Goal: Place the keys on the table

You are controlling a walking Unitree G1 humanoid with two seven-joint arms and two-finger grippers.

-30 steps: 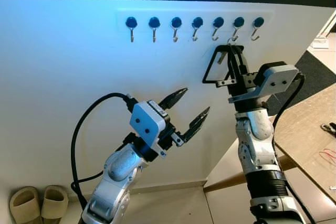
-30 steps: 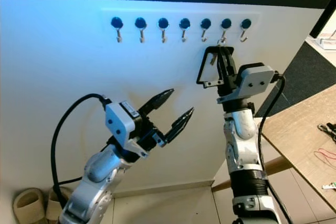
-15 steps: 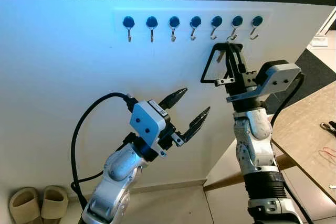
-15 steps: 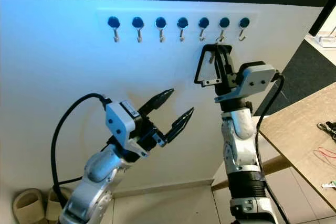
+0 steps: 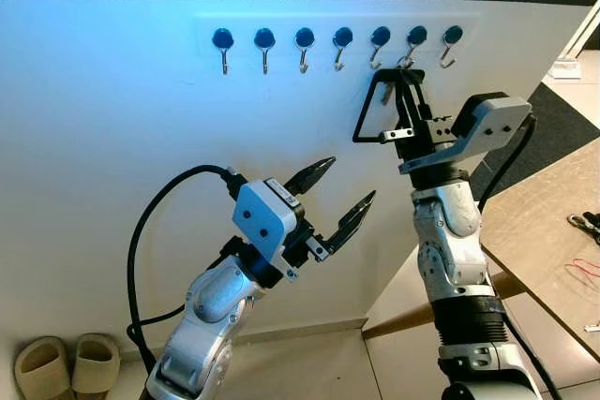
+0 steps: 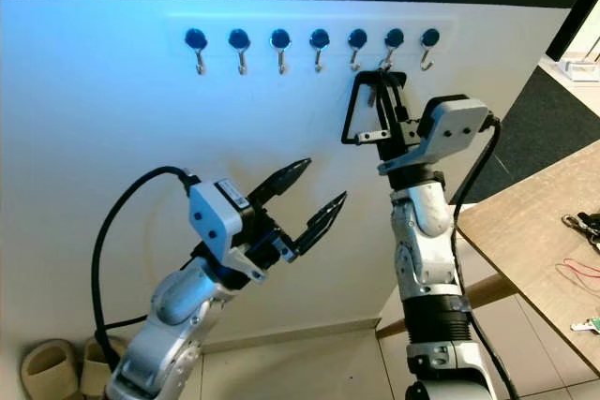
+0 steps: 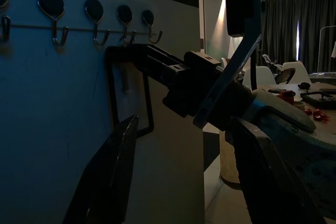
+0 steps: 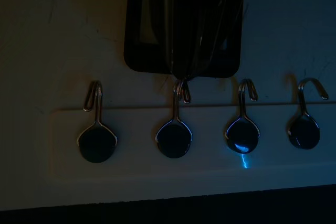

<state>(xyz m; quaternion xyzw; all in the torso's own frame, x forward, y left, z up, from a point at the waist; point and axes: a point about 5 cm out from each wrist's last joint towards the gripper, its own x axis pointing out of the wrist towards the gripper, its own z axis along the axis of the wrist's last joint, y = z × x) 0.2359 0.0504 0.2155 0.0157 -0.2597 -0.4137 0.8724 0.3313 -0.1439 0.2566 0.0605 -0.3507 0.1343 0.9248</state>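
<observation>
My right pincer (image 5: pixel 392 91) tips hidden behind black loop (image 5: pixel 377 110), grip state unclear; keys (image 5: pixel 385 93) too small to make out; bench (image 5: pixel 544 231) cut by frame edge; slippers (image 5: pixel 58 362) cut at bottom; wrist views very dark

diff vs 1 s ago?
The right end effector has risen toward the hook rail, carrying the black key loop up until its top sits by the second hook from the right; whether the loop is on or off that hook can't be told. The left end effector stayed open in mid-air, and the table is unchanged.
</observation>
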